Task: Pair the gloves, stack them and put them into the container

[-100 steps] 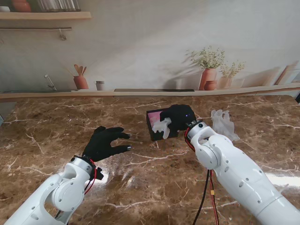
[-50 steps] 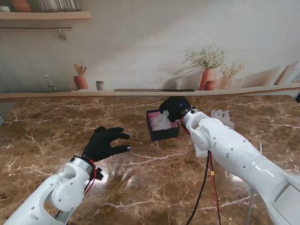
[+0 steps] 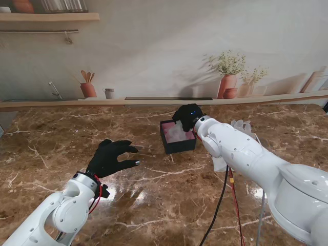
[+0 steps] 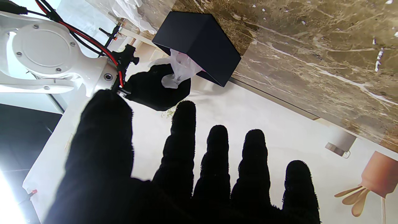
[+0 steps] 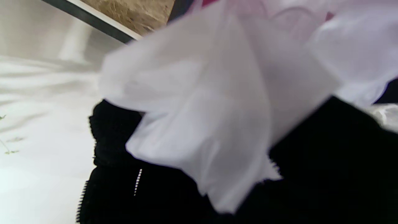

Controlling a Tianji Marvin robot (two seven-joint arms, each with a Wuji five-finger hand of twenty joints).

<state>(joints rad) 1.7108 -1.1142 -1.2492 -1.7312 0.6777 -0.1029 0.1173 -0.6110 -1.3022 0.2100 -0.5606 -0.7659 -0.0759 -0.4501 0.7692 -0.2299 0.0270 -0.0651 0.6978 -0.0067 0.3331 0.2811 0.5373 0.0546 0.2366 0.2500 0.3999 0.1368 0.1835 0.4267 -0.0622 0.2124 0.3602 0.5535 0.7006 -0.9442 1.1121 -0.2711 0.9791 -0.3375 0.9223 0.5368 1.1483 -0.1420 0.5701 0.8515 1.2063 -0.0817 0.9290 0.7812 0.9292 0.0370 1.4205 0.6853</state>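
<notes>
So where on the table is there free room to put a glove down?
Bare marble lies between the left hand and the box, and nearer to me between both arms. It is crowded right of the box, where the right hand, its arm and the loose gloves sit.

Mock kitchen: marble counter (image 3: pixel 154 205) before a printed backdrop (image 3: pixel 154 51) of shelves, utensils.
</notes>
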